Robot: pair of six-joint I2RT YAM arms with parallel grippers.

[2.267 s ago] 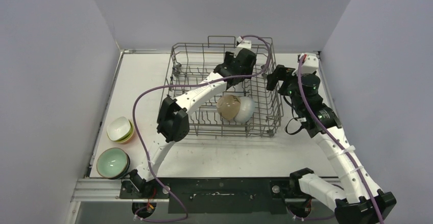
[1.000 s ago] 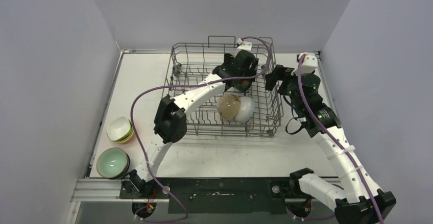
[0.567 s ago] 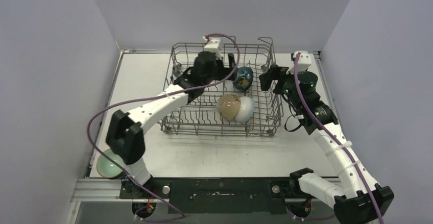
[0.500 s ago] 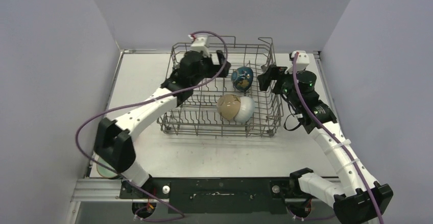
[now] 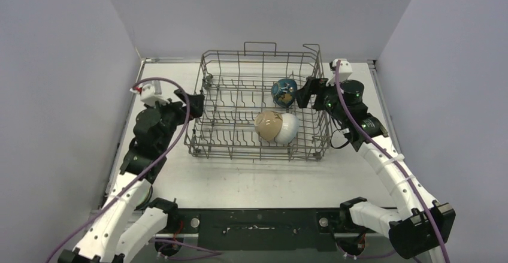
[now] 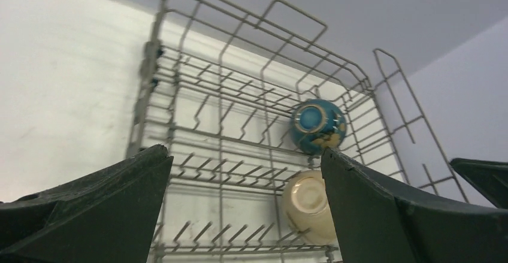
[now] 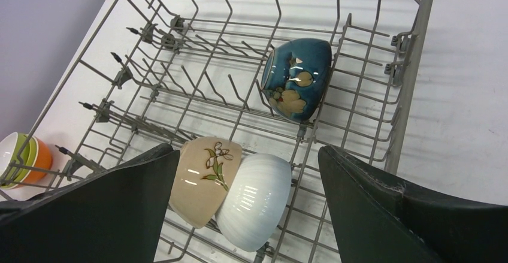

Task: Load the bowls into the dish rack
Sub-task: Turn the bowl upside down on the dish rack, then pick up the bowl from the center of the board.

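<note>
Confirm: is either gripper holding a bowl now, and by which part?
Nothing is held. The left gripper and right gripper are both open and empty.

Showing grey wire dish rack (image 7: pixel 413 53), dark-blue bowl (image 7: pixel 296 77) carrying beige flowers, beige bowl (image 7: pixel 206 179) wearing green sprig, white ribbed bowl (image 7: pixel 254 200), white-lime-orange bowl stack (image 7: pixel 21 155), white counter (image 7: pixel 467 125).

Dish rack (image 5: pixel 251 153) on surface (image 5: pixel 257 182), toward far side. In rack's right half: far bowl (image 5: pixel 284 92) on edge, near right wall; closer in, two bowls touching side by side, inner bowl (image 5: pixel 267 125) left, outer bowl (image 5: pixel 289 129) right. Stacked bowls (image 7: pixel 21 154) on surface, left of rack. Left end effector (image 5: pixel 190 98) just outside rack's left wall; right end effector (image 5: pixel 301 93) at right wall, beside far bowl.
</note>
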